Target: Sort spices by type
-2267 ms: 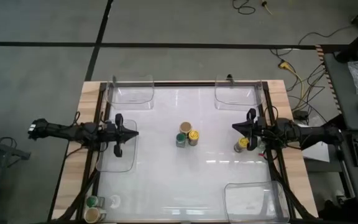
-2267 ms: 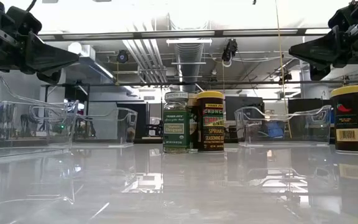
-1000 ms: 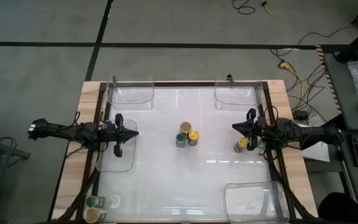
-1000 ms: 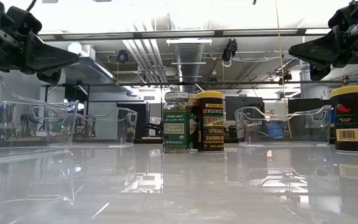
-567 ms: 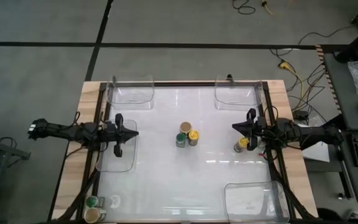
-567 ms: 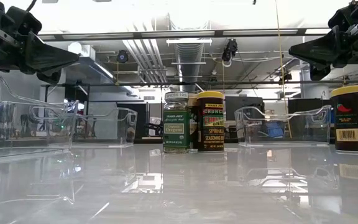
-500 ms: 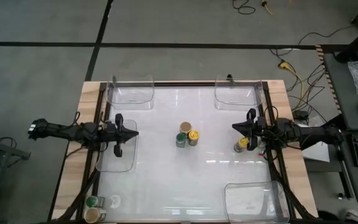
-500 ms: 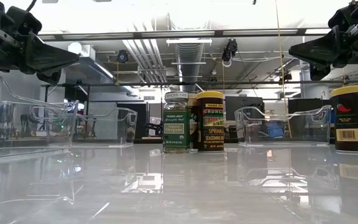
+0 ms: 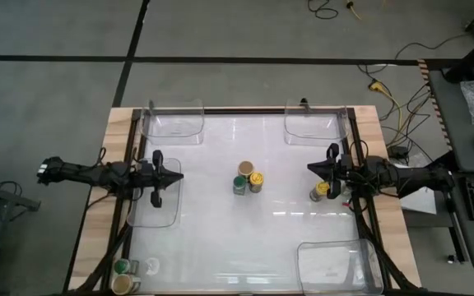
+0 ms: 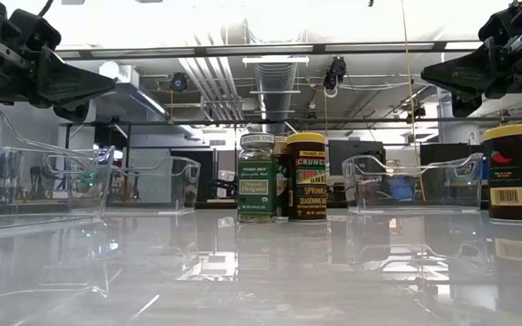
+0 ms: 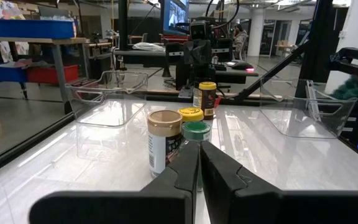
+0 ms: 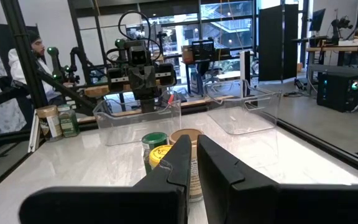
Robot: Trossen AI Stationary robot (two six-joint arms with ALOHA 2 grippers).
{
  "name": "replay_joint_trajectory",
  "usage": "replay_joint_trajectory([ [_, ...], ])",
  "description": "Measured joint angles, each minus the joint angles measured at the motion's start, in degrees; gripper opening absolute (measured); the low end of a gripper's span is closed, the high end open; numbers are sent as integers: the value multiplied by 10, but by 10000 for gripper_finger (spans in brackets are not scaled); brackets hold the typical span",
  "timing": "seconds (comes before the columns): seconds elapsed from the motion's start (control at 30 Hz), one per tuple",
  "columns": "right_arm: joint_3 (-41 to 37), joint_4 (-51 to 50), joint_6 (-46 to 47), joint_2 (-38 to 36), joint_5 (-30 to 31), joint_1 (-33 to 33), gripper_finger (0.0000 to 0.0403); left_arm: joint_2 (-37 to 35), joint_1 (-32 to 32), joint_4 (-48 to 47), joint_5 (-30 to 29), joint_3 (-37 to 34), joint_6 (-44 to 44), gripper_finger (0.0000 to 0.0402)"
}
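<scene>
Spices point(image 9: 248, 178) sat unsorted mid-table while left gripper point(image 9: 178, 174) and right gripper point(image 9: 311, 168), both pinched shut and empty, hovered; opening seemed next.

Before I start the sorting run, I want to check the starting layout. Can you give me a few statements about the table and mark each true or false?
1. Three jars stand clustered mid-table: a tan-lidded jar, a yellow-lidded jar and a green-lidded jar. True.
2. The left pincer holds a jar. False: it is shut on nothing, above a clear bin at the table's left edge.
3. The right pincer is wide open. False: it is shut and empty.
4. Another yellow-lidded jar stands close by the right pincer. True.
5. Every clear bin already holds jars. False: none of them shows a jar inside.
</scene>
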Motion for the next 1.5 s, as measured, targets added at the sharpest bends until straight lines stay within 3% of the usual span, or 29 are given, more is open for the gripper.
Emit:
replay_joint_trajectory([
  [1.17,0,12,7,1,0,0,18,0,0,0,0,0,0,1],
  [1.33,0,47,127,1,-2,0,18,0,0,0,0,0,0,1],
  [1.5,0,137,130,21,-16,3,18,0,0,0,0,0,0,1],
])
